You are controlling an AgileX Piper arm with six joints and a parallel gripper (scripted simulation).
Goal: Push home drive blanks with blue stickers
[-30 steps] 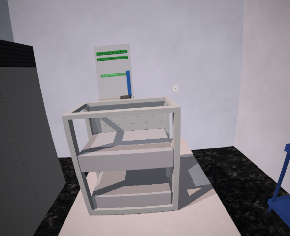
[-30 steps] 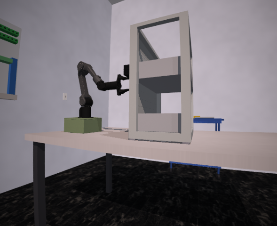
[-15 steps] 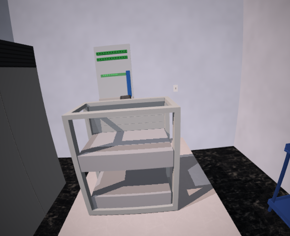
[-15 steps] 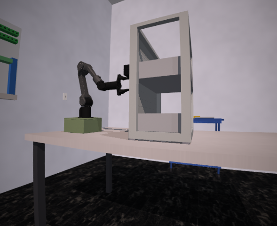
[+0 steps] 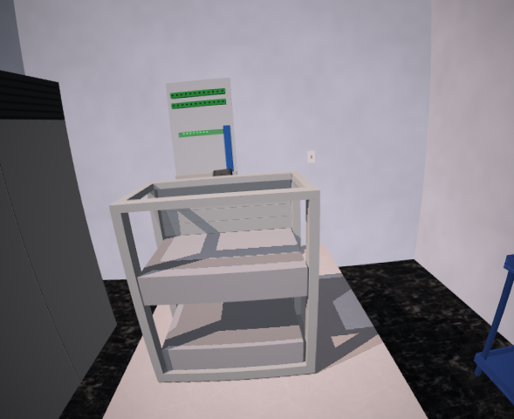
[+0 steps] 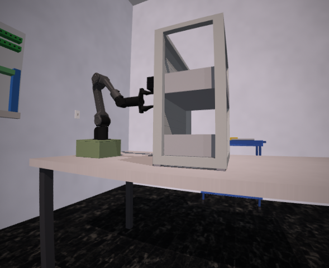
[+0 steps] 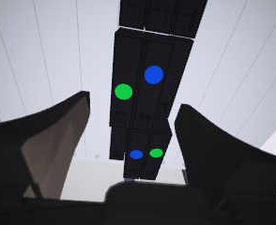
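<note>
The grey rack (image 6: 191, 92) stands on the table, also seen from behind in the top view (image 5: 221, 275). My gripper (image 6: 147, 100) is open and empty, close to the rack's front, just below the black blanks (image 6: 150, 83) that stand out. In the wrist view my fingers frame four black blanks. The upper pair carries a green sticker (image 7: 123, 91) on the left and a blue sticker (image 7: 154, 74) on the right. The lower pair carries a blue sticker (image 7: 136, 154) on the left and a green sticker (image 7: 156, 153) on the right.
My arm stands on a green block (image 6: 98, 148) on the table. A dark cabinet (image 5: 26, 252) is beside the table. A blue cart (image 5: 511, 333) stands to one side. A wall panel (image 5: 199, 128) with green strips hangs behind the arm.
</note>
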